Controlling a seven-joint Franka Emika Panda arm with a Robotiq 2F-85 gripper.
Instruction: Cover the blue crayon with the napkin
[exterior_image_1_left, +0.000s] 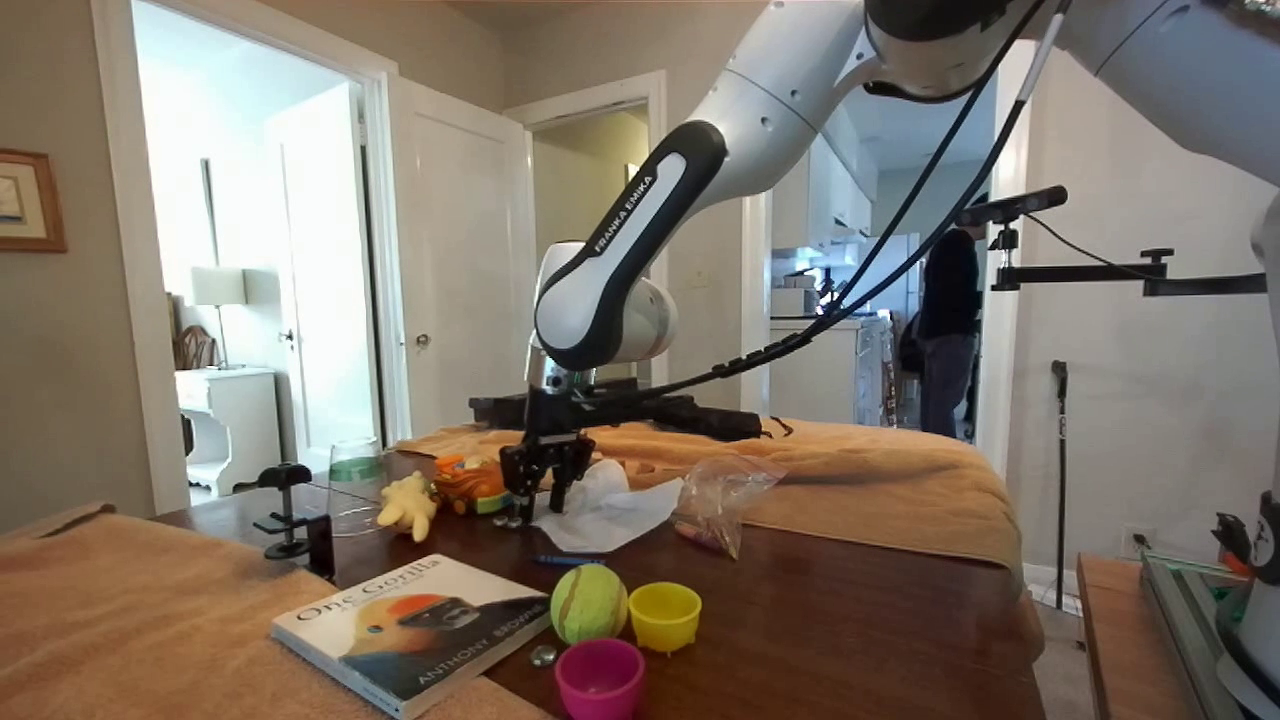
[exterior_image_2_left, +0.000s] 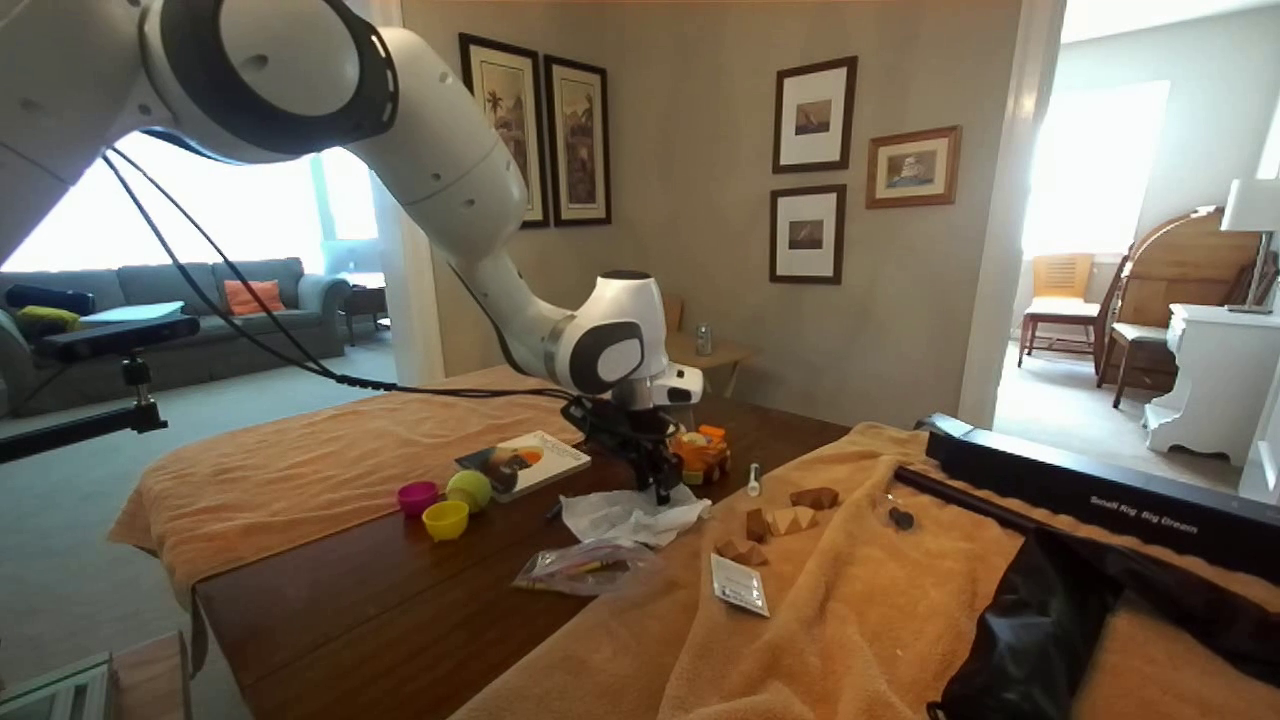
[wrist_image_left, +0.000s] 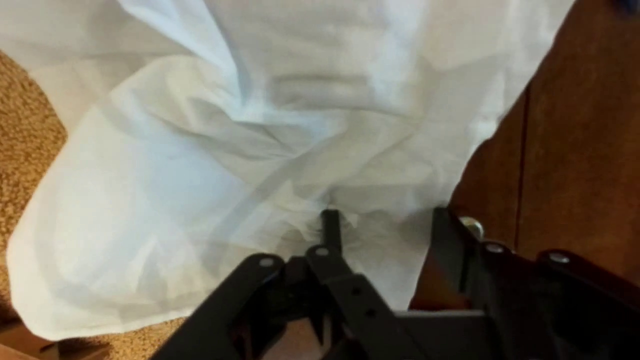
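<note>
The fingers (wrist_image_left: 331, 235) are down at the white napkin (exterior_image_1_left: 612, 520), spread apart with nothing pinched; one tip meets its folds and the other sits right by its border, so the edge runs through the gap. Getting hold of it looks to me like the step in hand, with the covering not yet done: the blue crayon (exterior_image_1_left: 570, 560) lies uncovered on the dark tabletop (exterior_image_1_left: 850, 620), just beside the napkin. In the wrist view I get only a blurred blue smudge in the upper right corner, probably that crayon. Next, I'd say, the fingers need to close on that edge, lift it a little and carry it over the crayon, since a flat push would likely shove the crayon along. Past the crayon, the tennis ball (exterior_image_1_left: 588, 604) and the gorilla picture book (exterior_image_1_left: 410, 635) are near, so a long pull might set the ball rolling. On other sides, the clear plastic bag (exterior_image_2_left: 590, 567) lies close to the napkin, the orange toy truck (exterior_image_2_left: 702, 458) is near the fingers, and a small metal piece (wrist_image_left: 471, 227) by one tip could get caught in the pinch. The napkin also reaches the orange towel (exterior_image_2_left: 845, 610), whose nap may drag. Open wood shows beside the yellow cup (exterior_image_1_left: 665, 618).
</note>
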